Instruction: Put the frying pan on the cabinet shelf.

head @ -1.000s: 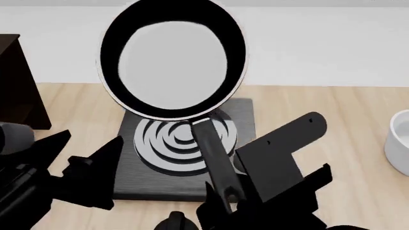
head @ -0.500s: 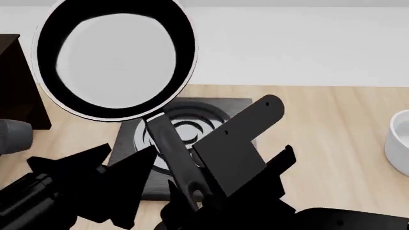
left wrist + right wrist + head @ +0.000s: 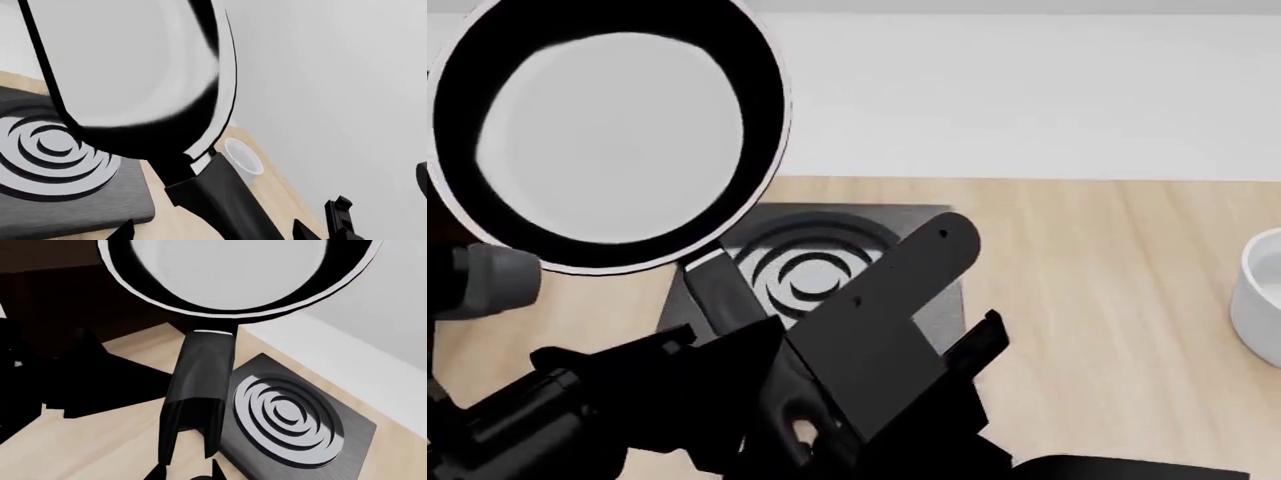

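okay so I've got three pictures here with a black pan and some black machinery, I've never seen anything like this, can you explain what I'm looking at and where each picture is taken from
These are simulator renders of a wheeled robot with two arms, each ending in a gripper. One picture comes from a camera on its head, looking down over both arms; the other two come from cameras near each gripper.

The round black thing with the pale rim is the frying pan. It is lifted off the counter, and the right gripper holds it by the handle. The left gripper hangs close beside it; whether it is open I cannot tell.

On the wooden counter lies a square hob plate with rings, and a white bowl stands at the right edge of the head view. The dark wood in the right wrist view is the cabinet, where the pan should go.
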